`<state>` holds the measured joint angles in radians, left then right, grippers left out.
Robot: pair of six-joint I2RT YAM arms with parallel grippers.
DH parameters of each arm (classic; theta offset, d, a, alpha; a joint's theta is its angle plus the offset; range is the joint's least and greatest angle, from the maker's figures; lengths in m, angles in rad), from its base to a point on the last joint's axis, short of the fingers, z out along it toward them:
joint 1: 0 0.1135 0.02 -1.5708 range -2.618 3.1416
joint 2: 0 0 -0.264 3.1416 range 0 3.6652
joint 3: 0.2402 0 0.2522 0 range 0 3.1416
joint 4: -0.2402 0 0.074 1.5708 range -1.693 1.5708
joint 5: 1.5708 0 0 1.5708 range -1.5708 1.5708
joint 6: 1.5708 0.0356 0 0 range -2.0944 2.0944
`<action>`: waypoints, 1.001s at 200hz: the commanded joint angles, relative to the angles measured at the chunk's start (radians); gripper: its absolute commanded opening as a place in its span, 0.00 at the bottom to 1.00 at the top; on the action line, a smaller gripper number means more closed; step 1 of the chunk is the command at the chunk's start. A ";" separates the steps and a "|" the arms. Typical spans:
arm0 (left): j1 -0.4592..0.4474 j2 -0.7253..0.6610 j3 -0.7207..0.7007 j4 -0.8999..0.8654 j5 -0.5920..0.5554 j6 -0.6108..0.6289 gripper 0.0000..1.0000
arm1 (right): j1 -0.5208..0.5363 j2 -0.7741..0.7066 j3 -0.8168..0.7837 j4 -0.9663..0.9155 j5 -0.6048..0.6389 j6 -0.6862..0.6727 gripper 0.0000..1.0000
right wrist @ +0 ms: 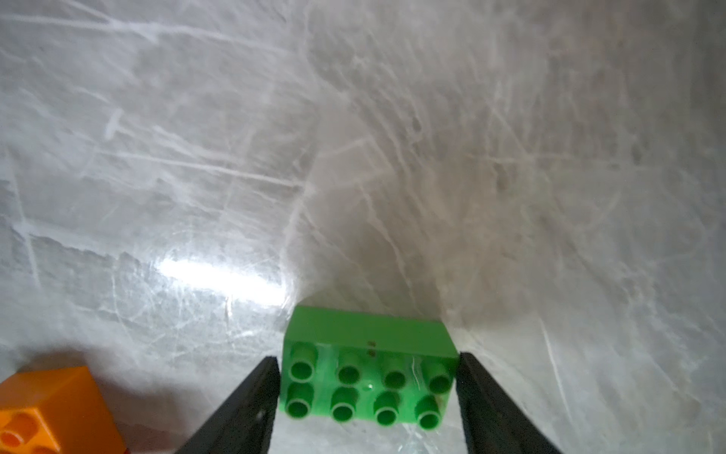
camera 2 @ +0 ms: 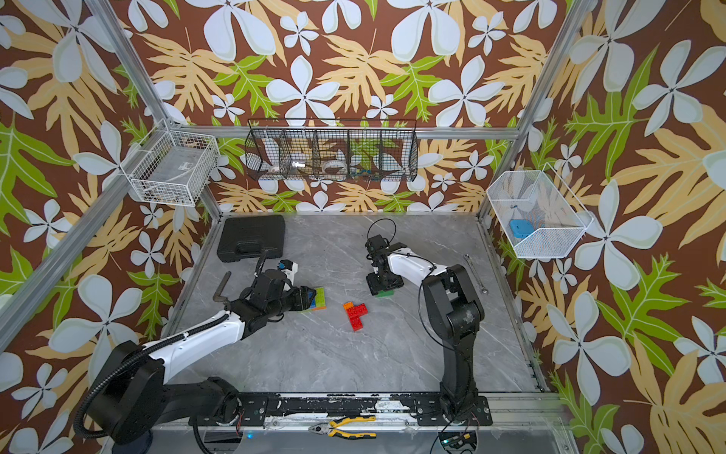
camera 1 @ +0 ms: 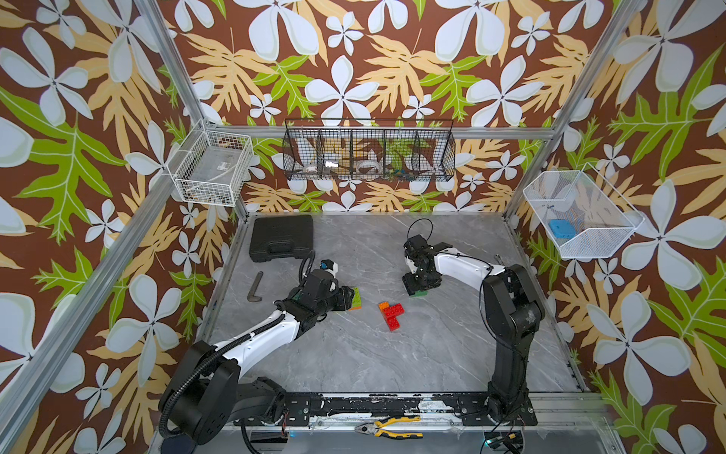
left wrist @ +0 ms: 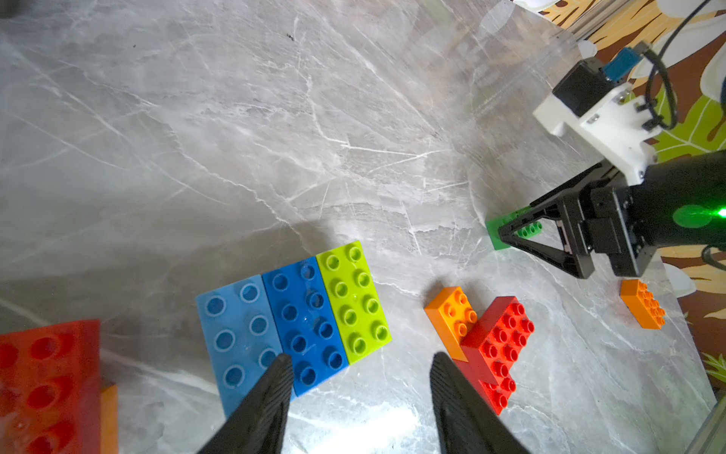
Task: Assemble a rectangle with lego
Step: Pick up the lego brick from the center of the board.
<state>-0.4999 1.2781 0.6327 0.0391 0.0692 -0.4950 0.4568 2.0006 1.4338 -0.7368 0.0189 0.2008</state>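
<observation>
The right gripper (right wrist: 368, 357) pinches a green brick (right wrist: 369, 377) by its two ends, down on the table (camera 1: 353, 353), right of the middle. The left gripper (left wrist: 360, 359) is wide apart and empty, just beside a flat row (left wrist: 298, 322) of two blue bricks and a lime one on the left. A red and orange clump (left wrist: 491, 338) lies between them.

grey marbled table top (camera 1: 393, 353): smooth, with glossy glare
green studded lego brick (right wrist: 369, 334): shiny plastic
black finger pads (left wrist: 271, 393): matt — finely ribbed
</observation>
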 commanded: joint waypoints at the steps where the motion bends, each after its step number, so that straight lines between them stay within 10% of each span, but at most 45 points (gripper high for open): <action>1: 0.001 -0.003 0.003 0.017 0.006 0.004 0.58 | -0.003 0.010 0.005 -0.016 -0.008 -0.011 0.69; 88: 0.001 -0.010 0.007 0.005 -0.012 0.004 0.58 | 0.012 -0.057 0.018 -0.049 0.006 0.069 0.57; 200: 0.003 -0.033 0.002 -0.005 -0.054 0.001 0.58 | 0.316 -0.026 0.141 -0.103 -0.087 0.228 0.52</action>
<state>-0.4992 1.2491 0.6346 0.0296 0.0257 -0.4953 0.7620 1.9560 1.5780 -0.8303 -0.0486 0.4191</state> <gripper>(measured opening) 0.579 0.535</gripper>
